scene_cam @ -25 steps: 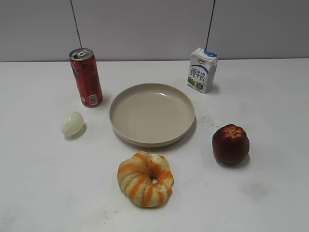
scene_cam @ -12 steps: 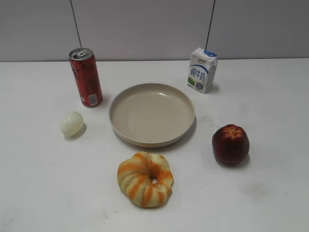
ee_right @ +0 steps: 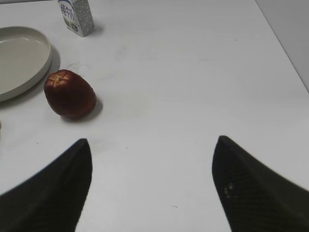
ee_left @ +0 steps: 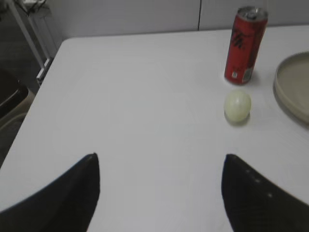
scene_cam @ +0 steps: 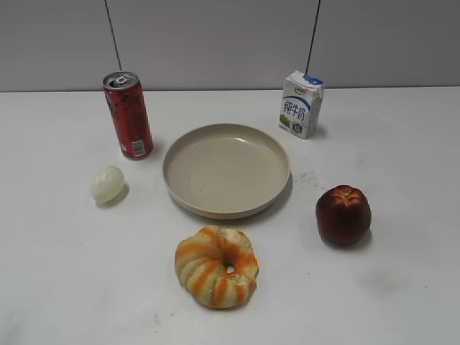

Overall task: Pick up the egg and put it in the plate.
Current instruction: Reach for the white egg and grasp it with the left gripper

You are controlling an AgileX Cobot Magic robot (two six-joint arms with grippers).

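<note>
**Egg on the table left of the plate, both grippers spread wide**

From my station I see the egg lying on the white table, just left of the plate and apart from its rim; the red can stands upright just behind the egg. The plate holds nothing; the milk carton stands behind its right edge, the apple sits to its right, and the orange-striped ring bread lies in front of it.

In the left wrist view my left gripper has its fingers spread wide with bare table between them; the egg lies ahead and to the right of it, well apart. In the right wrist view my right gripper is likewise spread wide and holding nothing; the apple sits ahead to its left, beside the plate rim.
</note>
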